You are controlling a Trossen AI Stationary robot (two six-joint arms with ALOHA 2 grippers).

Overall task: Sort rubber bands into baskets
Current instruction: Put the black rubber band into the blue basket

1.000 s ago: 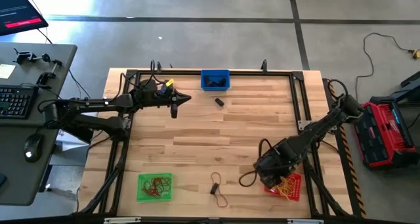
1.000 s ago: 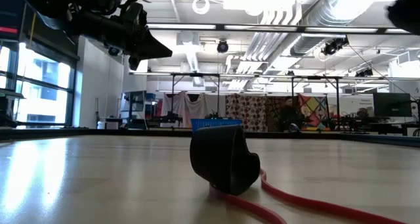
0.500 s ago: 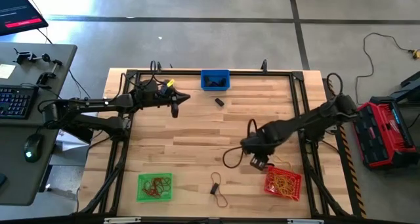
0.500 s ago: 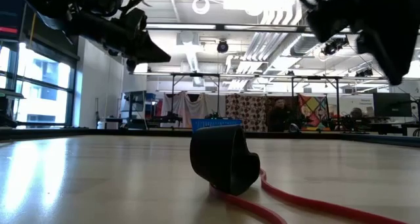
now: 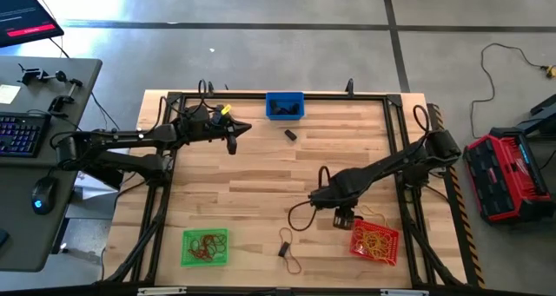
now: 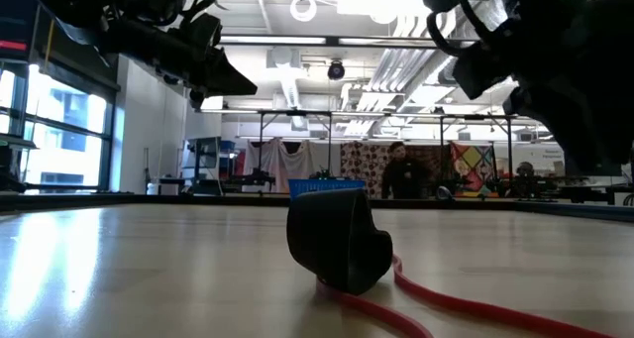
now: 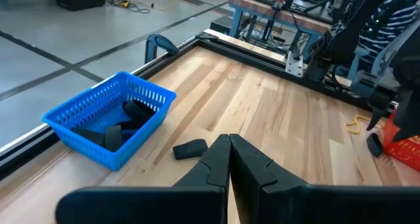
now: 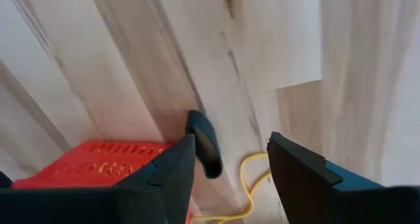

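Three baskets stand on the table: blue [image 5: 284,105] at the far edge with black bands, green [image 5: 206,246] at the near left with reddish-brown bands, red [image 5: 375,242] at the near right with yellow bands. Loose rubber bands lie flat on the wood: a black one [image 5: 290,134] near the blue basket, a black one [image 6: 337,239] on a reddish one [image 5: 292,261] at the near edge, and a black one [image 8: 203,144] and a yellow one [image 8: 252,178] beside the red basket. My right gripper [image 8: 230,165] hangs open above those two, pointing down. My left gripper [image 7: 228,158] is shut, in the air at the far left.
A black frame rail [image 5: 398,131] runs around the tabletop. The middle of the table [image 5: 261,183] is bare wood. People move about in the room beyond the table's far edge [image 6: 396,169].
My right gripper has left the spot over the red basket, gone toward the table's left and come lower. Its wrist has rolled. It has stayed open. It now hangs beside the red basket over the loose black and yellow bands.
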